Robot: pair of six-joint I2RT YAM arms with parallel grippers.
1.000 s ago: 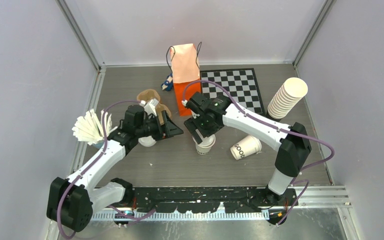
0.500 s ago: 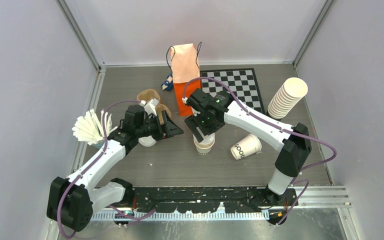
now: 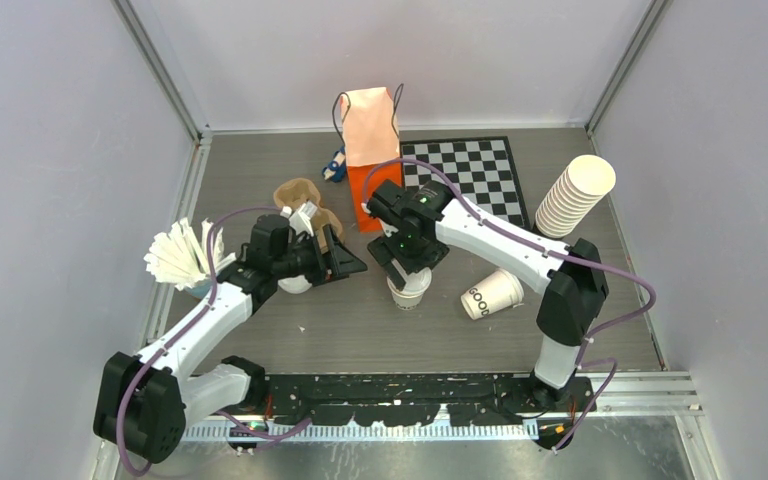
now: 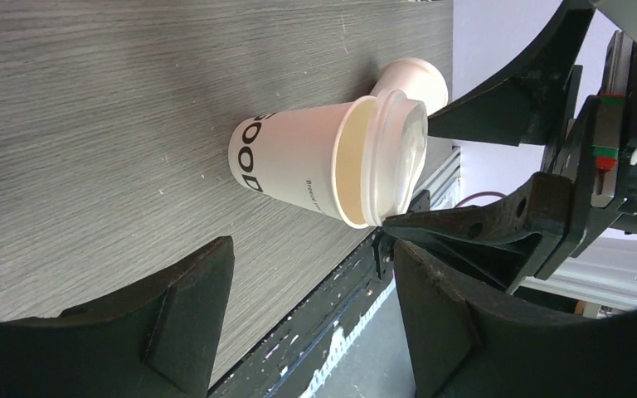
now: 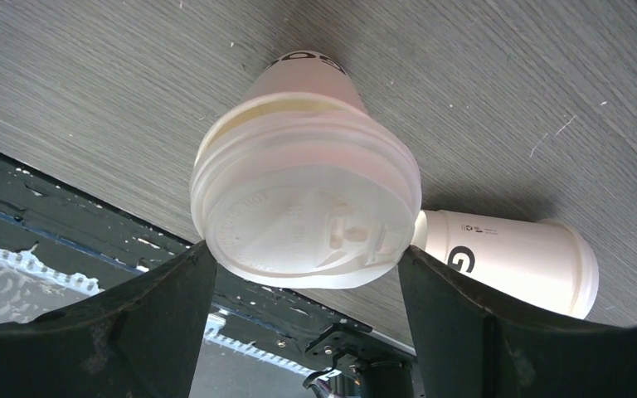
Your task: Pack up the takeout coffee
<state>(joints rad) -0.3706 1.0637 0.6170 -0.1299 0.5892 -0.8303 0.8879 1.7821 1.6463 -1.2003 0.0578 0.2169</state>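
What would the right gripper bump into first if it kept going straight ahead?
Probably the sip lid on the takeout coffee. It sits straight ahead, between the fingers of the right gripper, though depth is unclear.

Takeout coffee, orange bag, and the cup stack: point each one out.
takeout coffee (image 5: pixel 307 215), right wrist view, on the lid's top face.
orange bag (image 3: pixel 361 192), top external view, on its orange side wall.
cup stack (image 3: pixel 572 198), top external view, on the stack's middle.
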